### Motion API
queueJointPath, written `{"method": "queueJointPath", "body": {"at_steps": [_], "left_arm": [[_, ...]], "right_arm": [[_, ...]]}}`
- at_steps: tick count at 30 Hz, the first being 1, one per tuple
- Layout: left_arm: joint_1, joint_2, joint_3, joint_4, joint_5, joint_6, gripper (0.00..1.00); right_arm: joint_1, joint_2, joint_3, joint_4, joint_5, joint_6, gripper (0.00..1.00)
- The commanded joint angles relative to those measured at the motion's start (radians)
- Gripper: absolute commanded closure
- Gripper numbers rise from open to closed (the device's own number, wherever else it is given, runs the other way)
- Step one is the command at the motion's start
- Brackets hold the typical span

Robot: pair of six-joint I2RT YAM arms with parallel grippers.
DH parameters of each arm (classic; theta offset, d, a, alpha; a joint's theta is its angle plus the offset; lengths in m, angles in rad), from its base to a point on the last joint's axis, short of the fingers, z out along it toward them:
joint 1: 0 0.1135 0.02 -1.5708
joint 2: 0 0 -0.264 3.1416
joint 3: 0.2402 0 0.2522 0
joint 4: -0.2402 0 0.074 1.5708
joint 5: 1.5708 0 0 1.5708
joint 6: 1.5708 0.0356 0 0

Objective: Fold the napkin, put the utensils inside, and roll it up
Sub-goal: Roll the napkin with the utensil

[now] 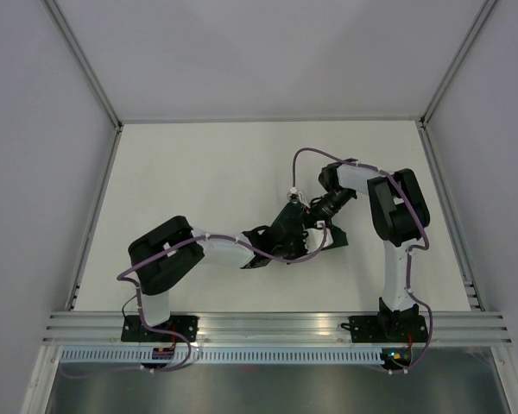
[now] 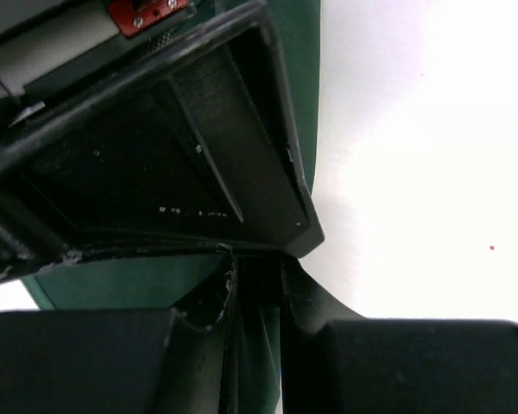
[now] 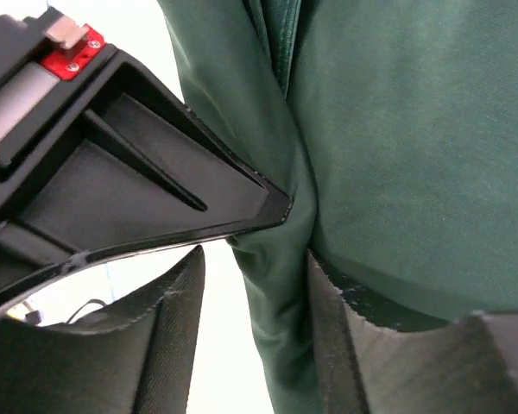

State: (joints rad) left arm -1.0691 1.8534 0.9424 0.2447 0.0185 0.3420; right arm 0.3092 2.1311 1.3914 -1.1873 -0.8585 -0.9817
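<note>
The dark green napkin point(image 1: 335, 238) lies bunched between my two grippers on the middle of the table. In the left wrist view, my left gripper point(image 2: 257, 278) is shut on a narrow fold of the napkin point(image 2: 112, 280). In the right wrist view, my right gripper point(image 3: 255, 267) stands open around a raised fold of the napkin point(image 3: 397, 129). The cloth lies against the right finger point(image 3: 328, 328), and a bright gap separates it from the left finger point(image 3: 168, 336). From above, the left gripper point(image 1: 285, 237) and right gripper point(image 1: 304, 217) meet almost tip to tip. The utensils are out of view.
The white table point(image 1: 198, 190) is ringed by an aluminium frame point(image 1: 276, 326) at the near edge and grey walls on the other sides. Each wrist view is partly filled by the other gripper's black body point(image 2: 155, 155), very close.
</note>
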Motion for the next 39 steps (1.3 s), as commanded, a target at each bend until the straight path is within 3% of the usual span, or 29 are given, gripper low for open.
{"method": "queueJointPath", "body": {"at_steps": [1,7,15,17,24,27,31,39], "left_arm": [[0.027,0.070,-0.011,-0.127,0.152,-0.077,0.98],[0.067,0.092,0.016,-0.163,0.242,-0.107,0.98],[0.132,0.180,0.120,-0.289,0.340,-0.167,0.98],[0.155,0.200,0.144,-0.332,0.388,-0.193,0.98],[0.219,0.296,0.274,-0.476,0.495,-0.261,0.98],[0.245,0.311,0.305,-0.519,0.547,-0.294,0.98],[0.271,0.331,0.346,-0.568,0.613,-0.331,0.90],[0.301,0.420,0.440,-0.674,0.705,-0.385,0.86]], "right_arm": [[-0.042,-0.029,0.034,0.160,0.102,0.001,0.43],[-0.120,-0.071,0.101,0.150,0.027,0.063,0.35],[-0.226,-0.140,0.107,0.162,-0.059,0.069,0.35],[-0.255,-0.200,0.060,0.189,-0.073,0.072,0.35],[-0.297,-0.498,-0.239,0.533,-0.045,0.167,0.33],[-0.302,-0.574,-0.340,0.578,-0.056,0.157,0.32],[-0.300,-0.657,-0.480,0.610,-0.073,0.062,0.31],[-0.182,-0.882,-0.742,0.912,0.119,0.055,0.28]]}}
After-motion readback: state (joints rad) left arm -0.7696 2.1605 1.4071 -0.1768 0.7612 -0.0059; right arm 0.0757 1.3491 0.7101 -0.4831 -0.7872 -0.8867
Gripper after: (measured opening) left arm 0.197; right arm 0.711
